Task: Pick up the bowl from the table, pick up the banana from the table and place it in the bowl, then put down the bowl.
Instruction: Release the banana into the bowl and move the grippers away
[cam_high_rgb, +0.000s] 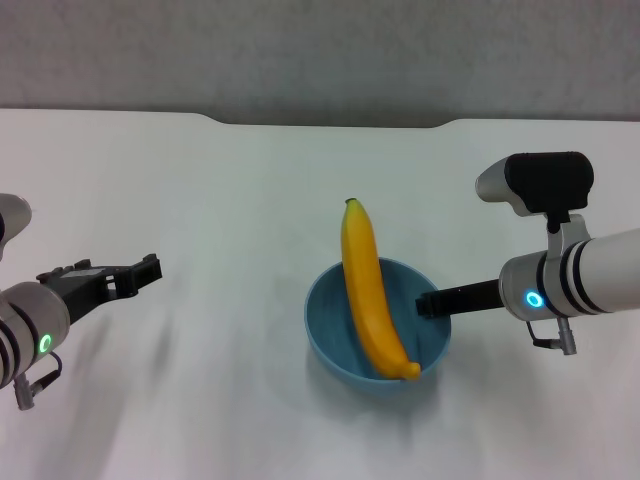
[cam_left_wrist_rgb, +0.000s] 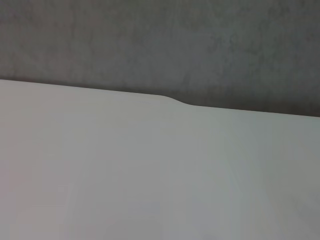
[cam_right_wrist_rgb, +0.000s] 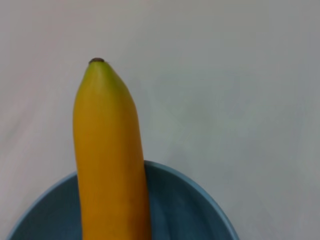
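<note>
Near the middle of the table (cam_high_rgb: 230, 200) sits the bowl (cam_high_rgb: 330, 315), and the banana (cam_high_rgb: 368, 290) lies across it, its lower end inside and its dark-tipped end jutting past the far rim. The right gripper (cam_high_rgb: 432, 303) reaches the bowl's right rim, pinching it as far as the head view shows; its fingertips are partly hidden by the wall. The left gripper (cam_high_rgb: 140, 272) hovers well apart at the left, its fingers fully spread, holding nothing.
</note>
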